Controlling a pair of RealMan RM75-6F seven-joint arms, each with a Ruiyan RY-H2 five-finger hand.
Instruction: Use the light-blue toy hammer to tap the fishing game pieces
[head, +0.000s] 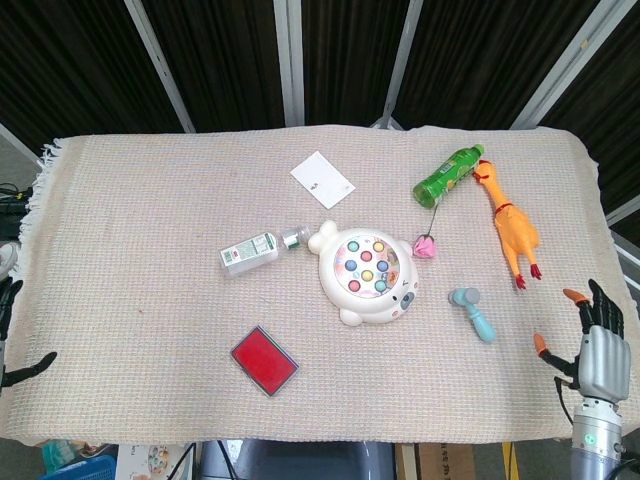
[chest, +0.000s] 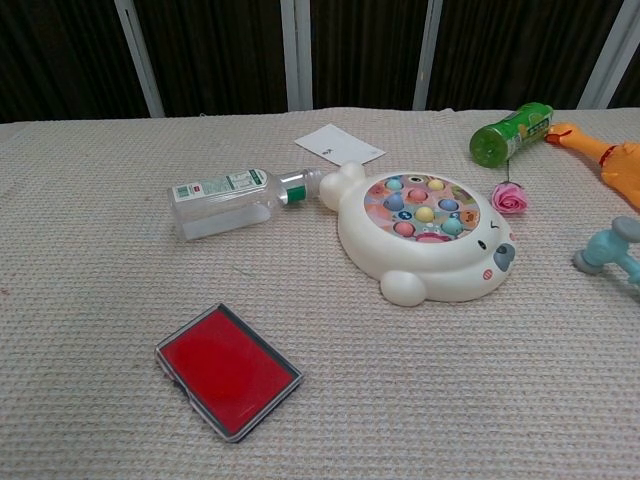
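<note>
Nearest us, our right hand (head: 597, 350) hangs off the counter's (head: 130, 300) woven cloth edge, fingers spread wide, empty; of our left hand (head: 10, 340) we see only dark fingertips and cannot tell its state. The smooth plastic light-blue toy hammer (head: 473, 313) lies flat, handle toward us, head away. Beside it, the white seal-shaped fishing game (head: 366, 273) holds round coloured pieces (chest: 424, 213) in its dish.

A coarse, matt woven cloth (head: 150, 300) covers the tabletop. The fishing game (chest: 425, 240) is smooth, glossy cream plastic, its pieces (chest: 425, 213) pastel and shiny. The light-blue toy hammer (head: 473, 312) looks like smooth plastic. The clear bottle (chest: 220, 200) is transparent plastic; the white card (head: 322, 179) is matt paper.
</note>
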